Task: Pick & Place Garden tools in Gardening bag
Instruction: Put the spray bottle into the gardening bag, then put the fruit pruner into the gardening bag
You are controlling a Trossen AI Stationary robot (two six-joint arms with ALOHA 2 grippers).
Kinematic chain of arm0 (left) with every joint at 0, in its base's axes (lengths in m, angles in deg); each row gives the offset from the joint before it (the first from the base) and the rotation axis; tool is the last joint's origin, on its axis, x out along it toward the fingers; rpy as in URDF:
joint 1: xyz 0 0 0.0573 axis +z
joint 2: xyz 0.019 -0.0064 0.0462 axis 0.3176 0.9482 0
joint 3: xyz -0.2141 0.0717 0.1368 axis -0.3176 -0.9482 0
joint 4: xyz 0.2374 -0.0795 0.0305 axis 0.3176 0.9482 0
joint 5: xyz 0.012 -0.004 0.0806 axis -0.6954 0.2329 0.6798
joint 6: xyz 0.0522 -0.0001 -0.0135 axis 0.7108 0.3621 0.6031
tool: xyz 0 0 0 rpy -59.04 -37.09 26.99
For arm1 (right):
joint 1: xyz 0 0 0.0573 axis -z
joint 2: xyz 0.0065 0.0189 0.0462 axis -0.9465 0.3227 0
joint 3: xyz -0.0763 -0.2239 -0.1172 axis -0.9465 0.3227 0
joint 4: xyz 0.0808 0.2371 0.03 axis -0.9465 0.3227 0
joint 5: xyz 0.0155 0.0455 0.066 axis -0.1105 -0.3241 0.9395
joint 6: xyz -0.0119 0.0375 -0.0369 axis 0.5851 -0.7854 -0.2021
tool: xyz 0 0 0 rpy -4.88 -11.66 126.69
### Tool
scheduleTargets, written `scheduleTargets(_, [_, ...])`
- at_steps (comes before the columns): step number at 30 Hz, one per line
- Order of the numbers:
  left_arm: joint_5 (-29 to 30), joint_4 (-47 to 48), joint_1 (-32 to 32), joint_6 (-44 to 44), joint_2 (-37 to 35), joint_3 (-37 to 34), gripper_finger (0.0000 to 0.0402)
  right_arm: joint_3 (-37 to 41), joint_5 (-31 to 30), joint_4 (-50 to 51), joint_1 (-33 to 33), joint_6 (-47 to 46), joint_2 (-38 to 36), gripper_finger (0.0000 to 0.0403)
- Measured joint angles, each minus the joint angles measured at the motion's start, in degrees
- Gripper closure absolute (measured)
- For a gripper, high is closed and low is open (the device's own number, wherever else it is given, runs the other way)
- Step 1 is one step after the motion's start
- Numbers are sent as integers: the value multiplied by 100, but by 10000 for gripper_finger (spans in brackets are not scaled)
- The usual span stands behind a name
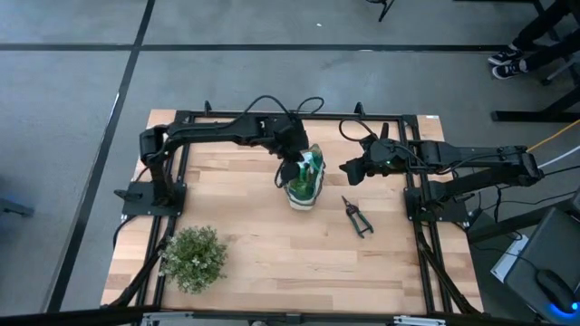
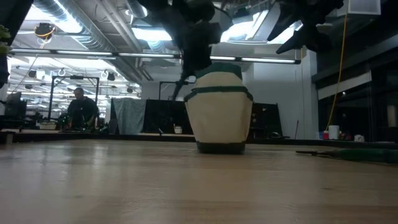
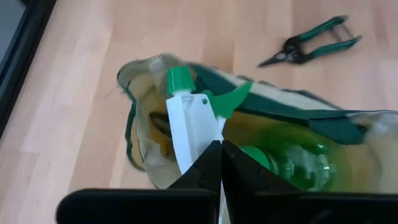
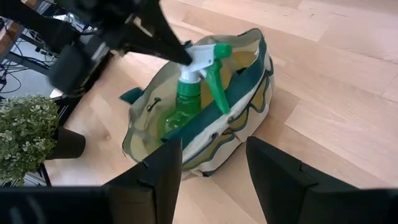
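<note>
The small cream canvas gardening bag [image 1: 305, 186] with dark green trim stands upright on the light wooden tabletop [image 1: 272, 263], a little toward the far edge and close to the middle between the left and right edges. Inside it, a translucent green spray bottle [image 4: 186, 102] with a white neck and green trigger stands nearly upright, its head poking above the bag's open mouth. The left gripper [image 3: 219, 163] sits directly over the bag, its two dark fingers closed just in front of the white head of the spray bottle, with the fingertips meeting in the left wrist view. The right gripper [image 4: 211, 165] hovers above the table just to the right of the bag, toward the far right part of the tabletop, with its fingers partly open and nothing between them. A pair of dark pruning shears [image 1: 357, 216] with green handles lies flat on the wood to the right of the bag, nearer the front edge than the bag and clearly apart from it. A bushy green potted plant [image 1: 193, 257] stands near the front left corner, well away from the bag. In the low view, a person [image 2: 79, 107] shows in the room beyond the table.
</note>
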State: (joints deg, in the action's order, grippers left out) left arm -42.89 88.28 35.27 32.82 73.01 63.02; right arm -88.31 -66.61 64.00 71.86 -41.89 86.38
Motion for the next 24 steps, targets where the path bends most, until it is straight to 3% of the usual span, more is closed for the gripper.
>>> scheduleTargets(11, [-31, 4, 59, -153, 104, -2, 399, 0, 14, 2, 0, 2, 0, 222])
scheduleTargets(24, [-6, 64, 577, -153, -1849, 0, 398, 0, 1072, 16, -4, 225, 0, 222])
